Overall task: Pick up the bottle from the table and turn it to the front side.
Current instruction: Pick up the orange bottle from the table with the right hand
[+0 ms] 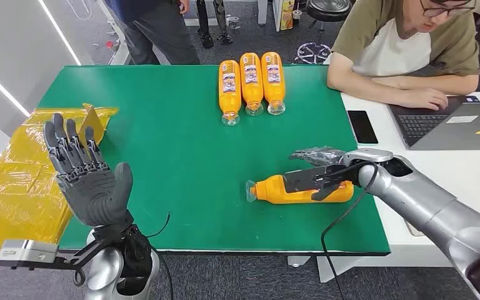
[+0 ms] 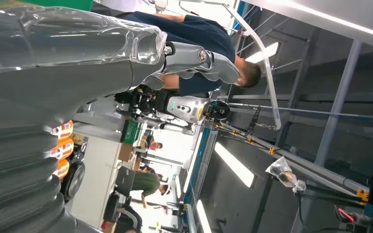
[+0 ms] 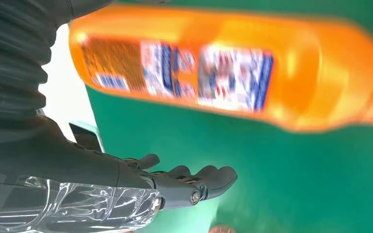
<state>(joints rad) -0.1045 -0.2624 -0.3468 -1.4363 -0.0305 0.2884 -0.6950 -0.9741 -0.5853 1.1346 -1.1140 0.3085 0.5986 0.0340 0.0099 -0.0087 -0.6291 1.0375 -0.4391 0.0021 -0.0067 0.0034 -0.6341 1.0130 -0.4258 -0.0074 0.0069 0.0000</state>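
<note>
An orange bottle lies on its side on the green table, near the front right, with its cap end toward the left. My right hand hovers over its middle, thumb across the top and fingers stretched past its far side. In the right wrist view the blurred bottle shows its label, and green table shows between it and the straight fingers. My left hand is raised at the front left, fingers spread, holding nothing.
Three more orange bottles lie side by side at the table's far edge. A yellow-taped box sits on the left side. On the white desk to the right are a phone and a laptop, where a person sits; another person stands behind.
</note>
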